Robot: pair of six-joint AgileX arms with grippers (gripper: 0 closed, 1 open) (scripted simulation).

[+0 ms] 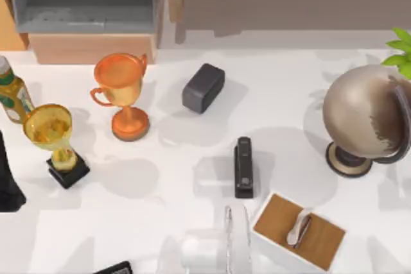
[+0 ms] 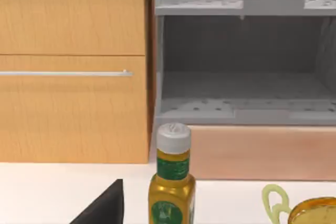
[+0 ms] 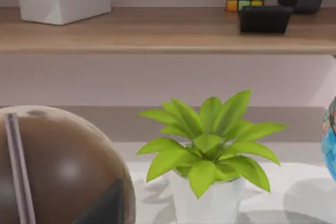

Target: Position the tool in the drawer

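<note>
While the black stapler (image 1: 243,167) lies flat on the glossy white table (image 1: 160,190), a dark corner of the left gripper (image 2: 105,208) juts into the left wrist view; whether it is open or closed cannot be told, and nothing is seen in its hold. The stapler is slim and elongated, matte black, with a narrow hinged top arm running its length. It rests well to the right of the left arm (image 1: 8,181), near the middle of the table.

Ahead of the left gripper stands the open drawer (image 2: 241,85), a rectangular box with grey walls and floor and a light tan wood front panel (image 1: 90,48). Between gripper and drawer rises a round amber bottle (image 2: 171,182) with a green label and a grey cap. A shiny orange trophy (image 1: 123,94) and a chunky, rounded dark grey block (image 1: 203,87) sit between drawer and stapler.

Just beyond the right gripper (image 3: 105,205), whose state cannot be told either, are a smooth brown globe (image 3: 58,166) and a leafy green plant (image 3: 210,140) in a white pot.
</note>
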